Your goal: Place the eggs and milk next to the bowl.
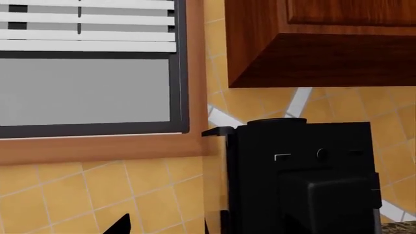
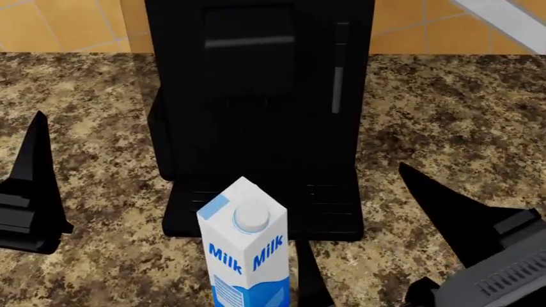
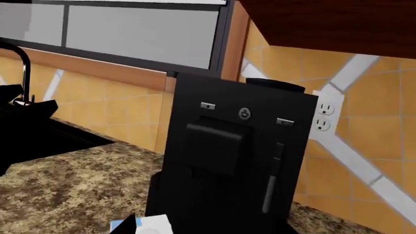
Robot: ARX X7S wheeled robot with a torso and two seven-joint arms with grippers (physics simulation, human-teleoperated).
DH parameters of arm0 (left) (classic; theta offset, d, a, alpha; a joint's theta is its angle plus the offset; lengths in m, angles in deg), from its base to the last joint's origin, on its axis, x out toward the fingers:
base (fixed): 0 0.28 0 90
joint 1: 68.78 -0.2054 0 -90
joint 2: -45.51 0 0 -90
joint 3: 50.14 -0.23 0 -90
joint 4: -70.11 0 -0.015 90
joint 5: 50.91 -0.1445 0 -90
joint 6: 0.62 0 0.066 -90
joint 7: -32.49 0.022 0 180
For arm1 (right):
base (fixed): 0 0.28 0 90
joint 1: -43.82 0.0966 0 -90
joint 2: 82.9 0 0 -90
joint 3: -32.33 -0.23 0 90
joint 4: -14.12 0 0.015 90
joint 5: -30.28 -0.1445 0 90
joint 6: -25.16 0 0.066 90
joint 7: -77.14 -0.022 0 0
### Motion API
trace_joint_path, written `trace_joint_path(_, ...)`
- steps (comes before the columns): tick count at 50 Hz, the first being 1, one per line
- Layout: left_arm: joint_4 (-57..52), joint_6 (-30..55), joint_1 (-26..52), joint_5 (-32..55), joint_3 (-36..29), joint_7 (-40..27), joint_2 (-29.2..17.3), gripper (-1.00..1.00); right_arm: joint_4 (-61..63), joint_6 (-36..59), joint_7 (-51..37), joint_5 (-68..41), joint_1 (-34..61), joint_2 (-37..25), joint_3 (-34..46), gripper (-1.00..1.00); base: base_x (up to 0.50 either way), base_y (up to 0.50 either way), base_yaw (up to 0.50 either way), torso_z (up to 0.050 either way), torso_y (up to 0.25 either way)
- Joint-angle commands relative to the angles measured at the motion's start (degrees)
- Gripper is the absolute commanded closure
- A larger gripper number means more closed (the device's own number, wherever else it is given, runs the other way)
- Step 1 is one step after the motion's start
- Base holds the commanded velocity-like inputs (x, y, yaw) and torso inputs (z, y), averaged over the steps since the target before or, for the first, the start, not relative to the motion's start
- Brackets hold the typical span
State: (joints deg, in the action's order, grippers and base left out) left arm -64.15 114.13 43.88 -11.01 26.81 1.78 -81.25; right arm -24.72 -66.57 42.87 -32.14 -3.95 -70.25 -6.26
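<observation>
Speckled granite counter [image 2: 444, 121] fills the head view, backed by orange tiles. On it stands a black coffee machine [image 2: 260, 96], and the milk [image 2: 247, 256] stands upright just in front of its tray. The left gripper [image 2: 30, 192] sits well to one side of the carton, the right gripper [image 2: 384, 256] near the other, its dark fingers spread apart and holding nothing; whether the left is spread I cannot tell.

From the left wrist, a window [image 1: 87, 68], a wooden cabinet [image 1: 318, 39] and the machine show.

From the right wrist, the carton's top peeks at the machine's foot, with a wall outlet [image 3: 325, 117] up on the machine's other side.
</observation>
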Motion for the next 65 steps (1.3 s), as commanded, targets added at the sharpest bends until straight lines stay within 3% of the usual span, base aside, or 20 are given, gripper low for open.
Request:
trace_joint_path(1, 1.3, -1.3, 0.7, -2.3, 0.7, 0.4, 1.2, -1.00, 0.2, -0.2, 6.4, 1.4, -0.6, 0.7, -0.6, -1.00, 0.00, 0.00, 0.00, 0.000, 0.000)
trace_joint_path(13, 1.4, -1.6, 0.4, -2.4, 0.8, 0.3, 1.1, -1.00, -0.8, 0.8, 7.9, 1.6, -0.9, 2.2, 0.1, -1.00, 0.00, 0.00, 0.00, 0.000, 0.000)
trace_joint_path(30, 1.6, -2.4, -0.3, -2.2, 1.5, 0.3, 0.8, -1.00, -3.2, 8.7, 11.0, 2.2, 2.0, 9.7, 2.6, -1.00, 0.00, 0.00, 0.00, 0.000, 0.000)
trace_joint_path(65, 2.6, -4.5, -2.2, -2.7, 2.0, 0.6, 0.6, -1.00, -13.0, 13.1, 16.1, 3.1, 4.0, 18.6, 5.2, -1.00, 0.00, 0.00, 0.00, 0.000, 0.000)
